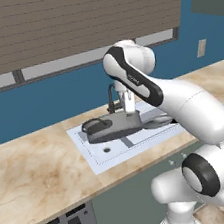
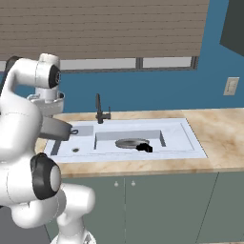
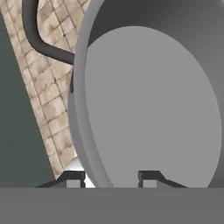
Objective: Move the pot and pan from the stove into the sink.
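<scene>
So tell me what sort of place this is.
A kitchen, rendered: a white rectangular double-basin sink with a dark curved faucet, set in a beige marble-look counter over grey-green cabinet doors.

Grey pot [image 1: 108, 127] above sink [image 2: 181, 138]; pan [image 2: 132, 143] inside.

One pot [image 1: 108, 128], one pan [image 2: 132, 143] — one sink [image 2: 183, 138] with two basins, one faucet [image 2: 100, 110].

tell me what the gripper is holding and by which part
The gripper holds the pot by its rim wall, one finger inside and one outside.
</scene>
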Robot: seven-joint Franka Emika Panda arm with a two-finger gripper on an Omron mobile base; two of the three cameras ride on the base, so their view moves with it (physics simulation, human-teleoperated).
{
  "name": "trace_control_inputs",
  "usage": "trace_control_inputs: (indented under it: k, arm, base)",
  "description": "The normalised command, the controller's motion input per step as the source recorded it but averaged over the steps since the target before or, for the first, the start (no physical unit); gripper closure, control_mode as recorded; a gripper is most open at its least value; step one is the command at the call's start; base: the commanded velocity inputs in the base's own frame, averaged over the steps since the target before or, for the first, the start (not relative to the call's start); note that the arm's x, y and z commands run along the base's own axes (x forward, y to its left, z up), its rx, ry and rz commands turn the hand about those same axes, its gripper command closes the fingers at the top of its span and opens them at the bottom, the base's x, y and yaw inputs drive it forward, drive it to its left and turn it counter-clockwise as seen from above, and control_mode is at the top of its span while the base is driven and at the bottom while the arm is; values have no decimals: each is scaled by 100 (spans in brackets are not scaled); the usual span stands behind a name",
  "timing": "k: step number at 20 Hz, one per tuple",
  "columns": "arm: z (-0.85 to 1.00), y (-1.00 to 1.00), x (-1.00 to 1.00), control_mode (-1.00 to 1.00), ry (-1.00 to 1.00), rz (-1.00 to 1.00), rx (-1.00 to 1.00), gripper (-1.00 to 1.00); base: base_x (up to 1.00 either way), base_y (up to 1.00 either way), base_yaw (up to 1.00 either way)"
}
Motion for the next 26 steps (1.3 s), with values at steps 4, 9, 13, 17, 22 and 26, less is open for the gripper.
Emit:
trace_control_inputs:
  k: [4,9,13,17,22,26]
  arm:
    - [-4,-2,0,-100,-1,0,13,100]
    - [-33,0,28,-100,-2,-1,11,100]
    - [-40,0,50,-100,-5,0,2,100]
    - [-41,0,52,-100,-13,0,0,100]
    - [-47,9,52,-100,-13,0,0,100]
    - [-53,19,42,-100,-11,-2,0,100]
  base:
    - [0,0,0]
    - [0,0,0]
    - [0,0,0]
    - [0,0,0]
    - [0,0,0]
    - [0,0,0]
